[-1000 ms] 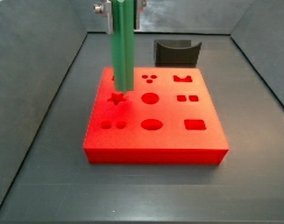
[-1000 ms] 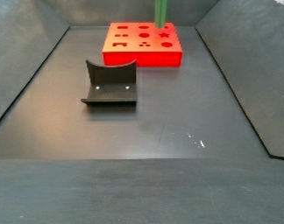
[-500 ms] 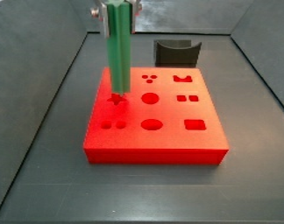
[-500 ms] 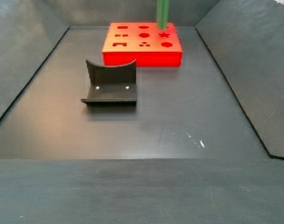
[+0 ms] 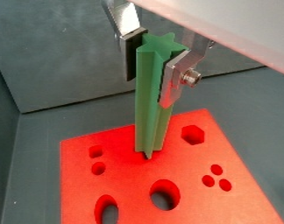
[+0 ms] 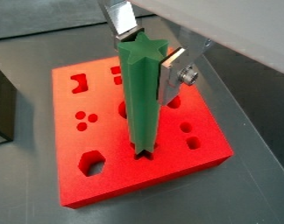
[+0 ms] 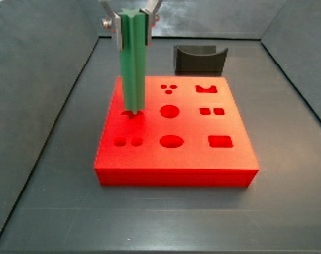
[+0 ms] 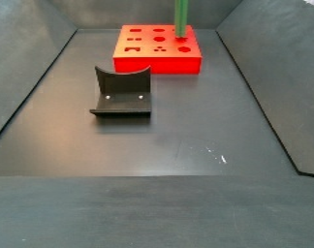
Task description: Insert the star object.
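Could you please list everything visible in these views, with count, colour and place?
Star object: one, green, upright, lower end at the star-shaped hole in the red block, upper end held in the pincer.
Red block: one, red, with shaped holes, on the dark floor toward the far end of the bin in a side view.
Curved holder: one, dark grey, on the floor apart from the block.
Bin floor: one, dark grey, with sloping walls around it.
Pincer: one, silver fingers with dark pads, above the block, shut on the star object.
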Controlling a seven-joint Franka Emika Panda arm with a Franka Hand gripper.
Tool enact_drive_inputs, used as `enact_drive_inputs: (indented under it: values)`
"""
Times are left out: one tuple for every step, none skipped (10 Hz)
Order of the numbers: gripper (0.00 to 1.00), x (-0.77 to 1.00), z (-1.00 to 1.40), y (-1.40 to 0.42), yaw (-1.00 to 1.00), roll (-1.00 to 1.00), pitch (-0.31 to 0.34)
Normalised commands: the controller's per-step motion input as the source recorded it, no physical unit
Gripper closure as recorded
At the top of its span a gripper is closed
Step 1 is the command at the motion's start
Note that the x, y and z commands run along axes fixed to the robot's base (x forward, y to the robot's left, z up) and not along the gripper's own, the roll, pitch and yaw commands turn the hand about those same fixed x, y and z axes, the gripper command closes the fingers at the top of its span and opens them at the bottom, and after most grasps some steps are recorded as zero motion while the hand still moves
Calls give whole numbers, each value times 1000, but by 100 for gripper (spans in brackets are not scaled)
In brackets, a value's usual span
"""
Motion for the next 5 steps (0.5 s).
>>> enact_drive_inputs:
  values:
    - [100,0,-303,0,0,26,-86]
    - [100,0,-277,0,0,33,-86]
    - [100,-180,-140,57,-80,44,-51]
    - [100,-211,-80,171,-126,0,-33]
    - [100,-349,-6,214,-251,-39,-39]
